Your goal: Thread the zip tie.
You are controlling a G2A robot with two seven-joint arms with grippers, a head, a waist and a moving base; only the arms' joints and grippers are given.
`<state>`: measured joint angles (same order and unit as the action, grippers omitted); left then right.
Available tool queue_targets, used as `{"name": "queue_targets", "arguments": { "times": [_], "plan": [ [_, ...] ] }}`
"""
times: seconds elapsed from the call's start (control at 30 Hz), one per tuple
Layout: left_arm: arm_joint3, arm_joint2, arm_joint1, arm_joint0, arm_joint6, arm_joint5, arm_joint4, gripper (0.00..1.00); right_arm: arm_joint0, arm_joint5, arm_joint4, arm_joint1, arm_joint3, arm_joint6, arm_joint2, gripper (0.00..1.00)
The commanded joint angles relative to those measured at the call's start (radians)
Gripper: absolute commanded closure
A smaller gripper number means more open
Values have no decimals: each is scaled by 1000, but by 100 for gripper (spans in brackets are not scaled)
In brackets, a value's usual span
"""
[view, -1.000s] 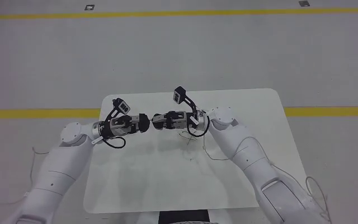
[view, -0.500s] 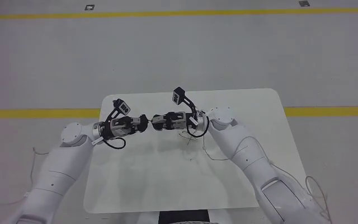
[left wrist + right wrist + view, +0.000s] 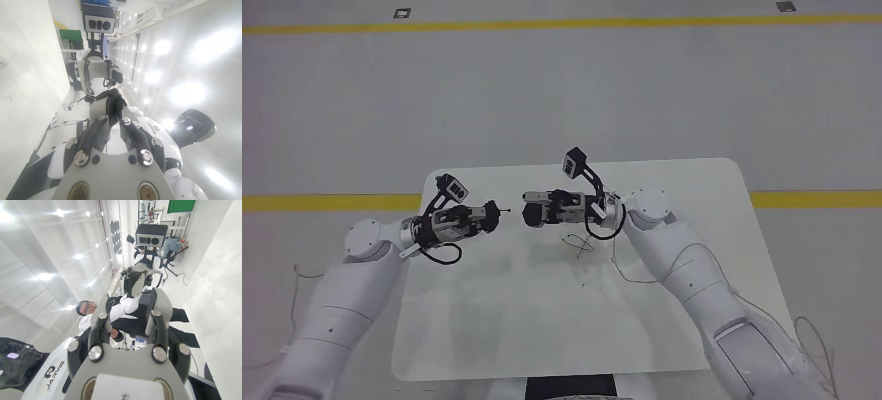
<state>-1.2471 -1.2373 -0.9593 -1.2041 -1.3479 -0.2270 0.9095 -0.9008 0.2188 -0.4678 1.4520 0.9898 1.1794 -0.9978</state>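
Checked top view: left gripper point(image 3: 496, 212) and right gripper point(image 3: 529, 212) held above table point(image 3: 692, 300), tips facing, separated by a clear gap. Noted thin dark sliver at left tip, pointing toward right gripper. Taken as zip tie point(image 3: 505, 211); too small to tell head from tail.

Judged threading not finished: no closed loop visible, nothing bridging the 2 grippers. Left to do, by estimate: align ends, feed tail through head, pull.

Logged thin strands point(image 3: 580, 246) lying on table near right wrist.

Gained from right wrist view, not from top: right fingers point(image 3: 160, 306) spread wide, nothing between.

Gained from left wrist view: left fingers point(image 3: 98, 108) drawn close together; tie itself not made out there.
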Motion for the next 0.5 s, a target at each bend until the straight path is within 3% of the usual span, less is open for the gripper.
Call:
{"name": "queue_targets", "arguments": {
  "times": [0.0,0.13,0.4,0.47],
  "plan": [
    [1,-15,3,-5,-5,-5,8,100,-4,16,61,-11,15,-21,-14,0],
    [5,-38,7,-19,-19,-24,13,100,-25,9,165,-32,61,-69,-37,0],
    [2,-39,7,-20,-24,-33,17,100,-28,11,170,-33,68,-78,-41,0],
    [-21,-41,5,-23,2,-50,20,100,-28,11,199,-35,73,-92,-38,0]
  ]
}}
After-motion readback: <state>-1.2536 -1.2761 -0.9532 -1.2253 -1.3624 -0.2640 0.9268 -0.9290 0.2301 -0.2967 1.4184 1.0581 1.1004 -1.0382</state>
